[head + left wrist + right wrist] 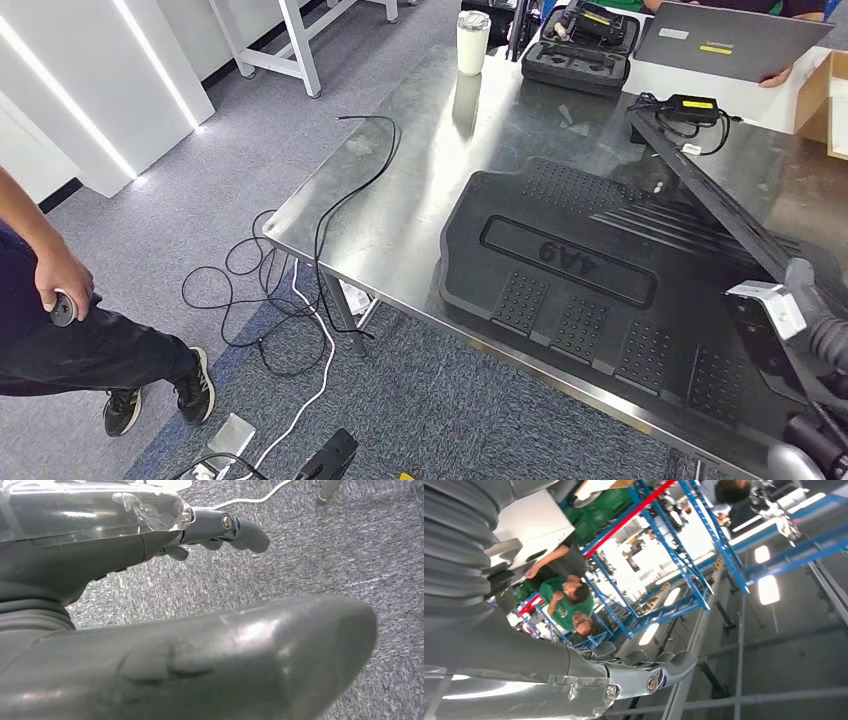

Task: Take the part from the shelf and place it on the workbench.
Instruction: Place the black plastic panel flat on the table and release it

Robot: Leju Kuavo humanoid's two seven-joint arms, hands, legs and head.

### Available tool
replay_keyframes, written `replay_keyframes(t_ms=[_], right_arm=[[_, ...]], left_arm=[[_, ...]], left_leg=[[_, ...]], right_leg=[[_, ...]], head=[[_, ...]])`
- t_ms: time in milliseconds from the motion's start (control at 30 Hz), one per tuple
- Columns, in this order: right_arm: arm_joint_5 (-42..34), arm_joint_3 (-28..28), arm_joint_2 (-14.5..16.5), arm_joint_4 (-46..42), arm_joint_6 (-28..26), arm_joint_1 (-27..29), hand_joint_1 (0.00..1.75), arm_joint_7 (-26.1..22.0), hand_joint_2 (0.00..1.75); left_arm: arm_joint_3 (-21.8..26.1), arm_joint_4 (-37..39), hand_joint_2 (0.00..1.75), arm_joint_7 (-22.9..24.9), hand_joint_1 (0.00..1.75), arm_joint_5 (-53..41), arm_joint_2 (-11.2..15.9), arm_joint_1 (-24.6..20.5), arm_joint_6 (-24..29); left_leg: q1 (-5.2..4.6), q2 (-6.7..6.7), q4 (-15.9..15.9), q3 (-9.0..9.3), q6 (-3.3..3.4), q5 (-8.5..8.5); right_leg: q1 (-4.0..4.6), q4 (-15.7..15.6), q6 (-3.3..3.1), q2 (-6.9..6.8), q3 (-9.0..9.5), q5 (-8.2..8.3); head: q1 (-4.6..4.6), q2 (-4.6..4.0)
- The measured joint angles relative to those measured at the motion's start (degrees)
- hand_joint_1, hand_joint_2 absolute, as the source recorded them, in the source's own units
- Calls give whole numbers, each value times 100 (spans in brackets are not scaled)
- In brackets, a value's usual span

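Left hand (150, 645) hangs over grey carpet (325, 545), fingers (235, 527) apart and straight, holding nothing. Right hand (574, 680) points up toward blue racking (684, 555), fingers (664, 667) extended side by side, nothing in them; its arm (800, 340) sits at the workbench's near right corner. Part, a black moulded mat (600, 270) marked 4A9, lies flat on the steel workbench (400, 200), its near edge close to the bench's front edge. A long black strip (710, 200) lies slanted across the mat's right side. Bare steel left of the mat out to the bench corner. Farther back: white cup (473, 42), open black case (580, 45), power adapter (692, 105). Cables (280, 290) sprawl on the floor left of the bench; a person (60, 320) stands beyond them.
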Motion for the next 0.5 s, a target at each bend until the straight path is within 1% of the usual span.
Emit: replay_keyframes(t_ms=[67,233,367,500], right_arm=[[-66,-180,-1,-222,-1,114,0,-167,175],[-139,-496,1,-743,-4,333,0,-458,175],[-215,-538,2,-1085,-5,399,0,-505,175],[-333,-507,5,-1378,-5,406,0,-635,175]], left_arm=[[-4,0,175,-25,0,23,0,1,13],[-10,0,175,-120,0,38,0,-8,144],[-14,0,0,-128,0,31,-2,-19,283],[-26,0,0,-156,0,33,-2,-28,354]], left_leg=[[0,0,0,-1,0,0],[0,0,-1,-1,1,-1],[0,1,-1,0,1,-1],[0,1,-1,0,1,-1]], right_leg=[[0,0,0,0,0,0],[0,0,0,0,1,0],[0,0,0,1,1,0],[0,0,0,0,3,0]], head=[[0,0],[1,0],[0,0],[1,0]])
